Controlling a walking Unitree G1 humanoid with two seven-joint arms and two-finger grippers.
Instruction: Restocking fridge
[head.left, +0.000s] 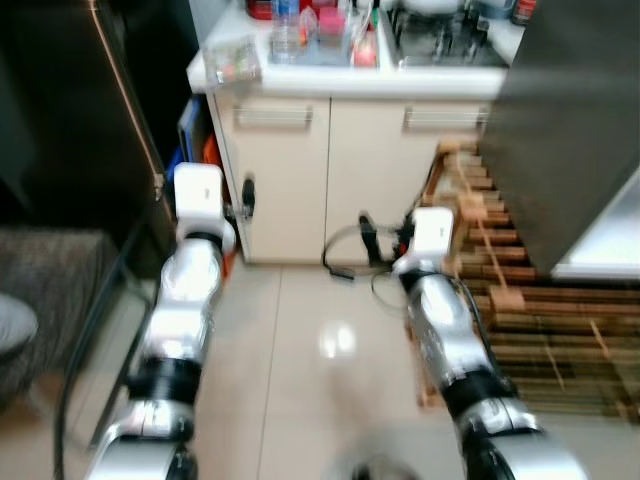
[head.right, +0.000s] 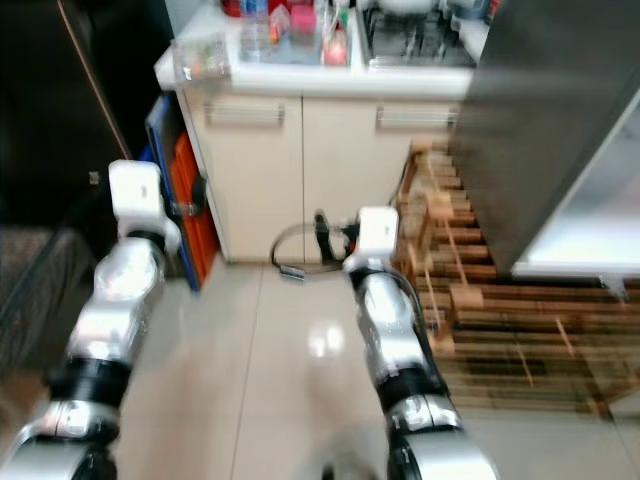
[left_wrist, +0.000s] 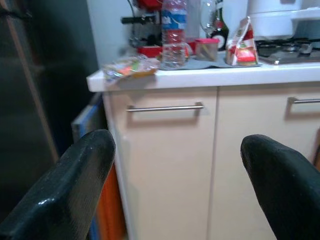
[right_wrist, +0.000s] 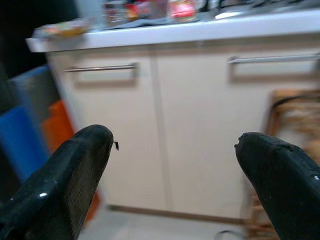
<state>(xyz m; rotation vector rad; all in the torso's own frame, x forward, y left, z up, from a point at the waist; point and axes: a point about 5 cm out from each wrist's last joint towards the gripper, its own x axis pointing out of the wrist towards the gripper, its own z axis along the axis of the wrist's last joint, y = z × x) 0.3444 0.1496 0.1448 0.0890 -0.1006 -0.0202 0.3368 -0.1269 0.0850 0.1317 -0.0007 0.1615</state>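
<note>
Facing cream cabinet doors (head.left: 330, 170) at 12 o'clock, both arms reach forward over bare tiled floor (head.left: 300, 360). Left claw (left_wrist: 175, 190) and right claw (right_wrist: 170, 185) hang spread wide, gripping nothing. On the surface (left_wrist: 200, 77) stand a water bottle (left_wrist: 173, 32), label unreadable, and a red-and-white packet (left_wrist: 239, 45). Wooden slats (head.left: 520, 290) lie at 3 o'clock.
</note>
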